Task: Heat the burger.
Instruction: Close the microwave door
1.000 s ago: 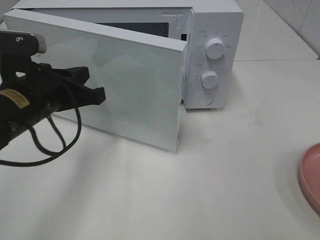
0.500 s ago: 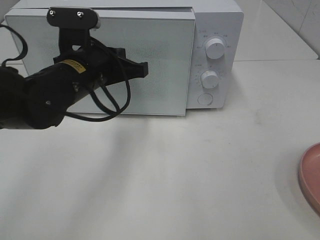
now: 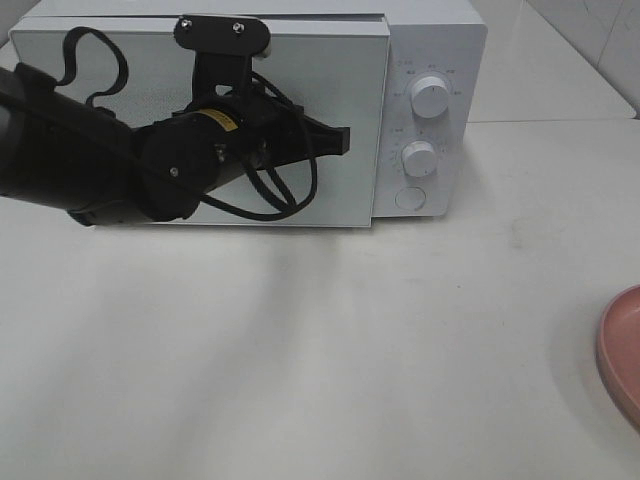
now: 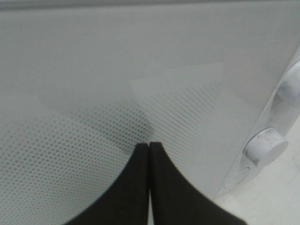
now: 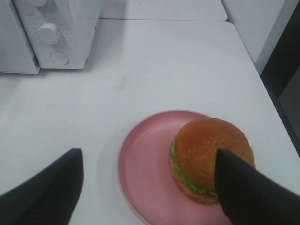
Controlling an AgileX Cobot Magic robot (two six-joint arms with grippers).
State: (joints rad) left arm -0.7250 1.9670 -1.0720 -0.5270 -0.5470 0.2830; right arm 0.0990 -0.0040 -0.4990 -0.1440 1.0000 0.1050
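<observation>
On the white surface (image 3: 330, 350) the high camera shows the microwave (image 3: 430, 110) with its door (image 3: 350, 90) nearly shut and only the edge of a pink plate (image 3: 622, 350); the right wrist camera alone shows the burger (image 5: 211, 159) sitting on that plate (image 5: 140, 173). The right hand (image 5: 150, 187) hangs above the plate with fingers spread wide, one fingertip (image 5: 243, 192) overlapping the burger's side, holding nothing. The left hand (image 3: 335, 140), fingers pressed together, points at the door, well apart from the burger. A second ago the door stood open and this hand was further left, its fingers near the door's middle
</observation>
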